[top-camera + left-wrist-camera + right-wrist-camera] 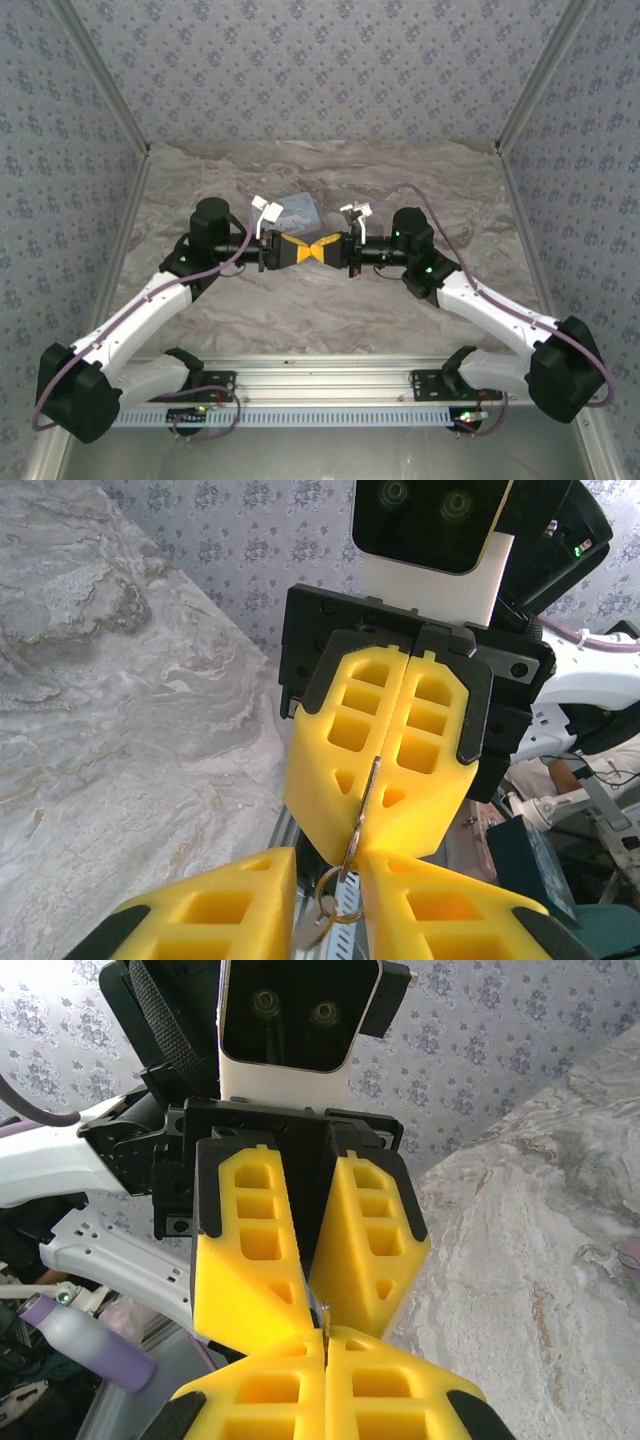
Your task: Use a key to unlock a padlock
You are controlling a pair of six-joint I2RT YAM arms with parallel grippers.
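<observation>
My two grippers meet tip to tip above the middle of the table. The right gripper (324, 249) (326, 1345) is shut on a thin silver key (373, 780) (325, 1320), whose blade edge runs along the seam of its yellow fingers. The key's ring (341, 900) and a second flat silver piece hang in the gap of my left gripper (306, 250) (330, 885), which stands open around them; its fingers (215, 905) do not press the key. The padlock is hidden.
A pale-blue tin (300, 208) lies on the marble-patterned table (330, 310) just behind the grippers. Patterned walls close in the back and both sides. A rail (330, 400) with the arm bases runs along the near edge.
</observation>
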